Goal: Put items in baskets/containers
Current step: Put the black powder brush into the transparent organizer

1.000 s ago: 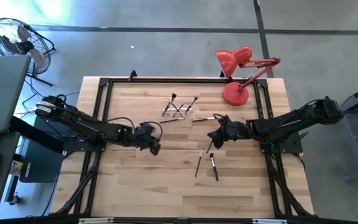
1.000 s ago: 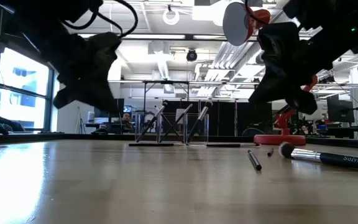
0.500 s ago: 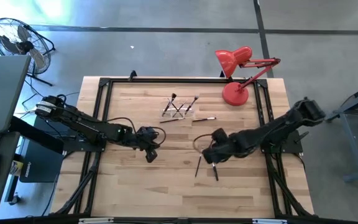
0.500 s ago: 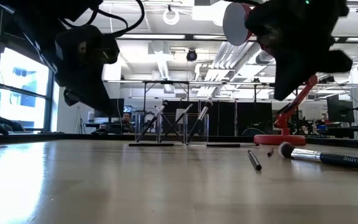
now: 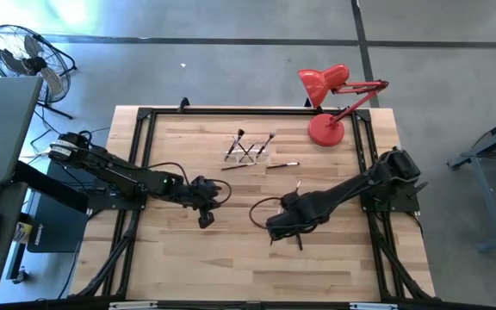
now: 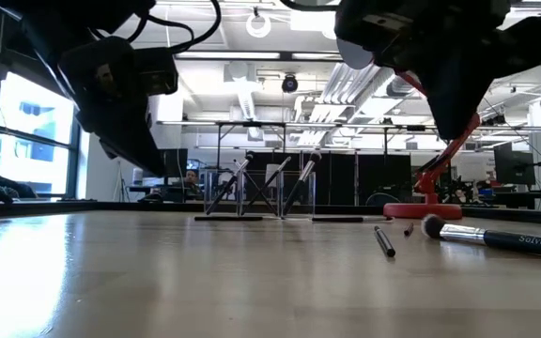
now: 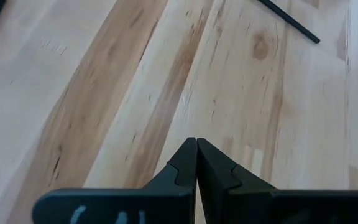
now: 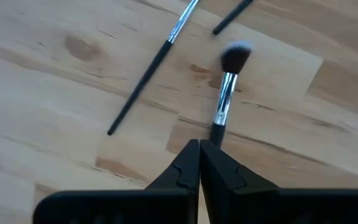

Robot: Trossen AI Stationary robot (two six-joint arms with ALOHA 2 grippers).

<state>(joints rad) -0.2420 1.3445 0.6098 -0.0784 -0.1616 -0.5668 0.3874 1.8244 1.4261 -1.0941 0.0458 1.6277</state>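
From above, the wooden table (image 5: 188, 258) fills the middle of the frame. The clear holder (image 5: 246, 151) sits in the upper middle, with a few brushes (image 5: 241, 142) leaning crossed inside it. Two more brushes (image 5: 284, 164) lie flat just beside it. A red lamp (image 5: 325, 103) stands at the upper right. The left gripper (image 5: 203, 220) is left of center. The right gripper (image 5: 274, 234) is at lower center, over loose brushes there.

From table height, the holder (image 6: 275, 197) stands far back in the middle with brushes slanting in it. A big brush (image 6: 496, 237) lies at the right.

In the left wrist view, the fingers (image 7: 185, 171) are pressed together over bare wood.

In the right wrist view, the fingers (image 8: 188, 165) are pressed together, holding nothing, right by a fluffy brush (image 8: 227, 84).
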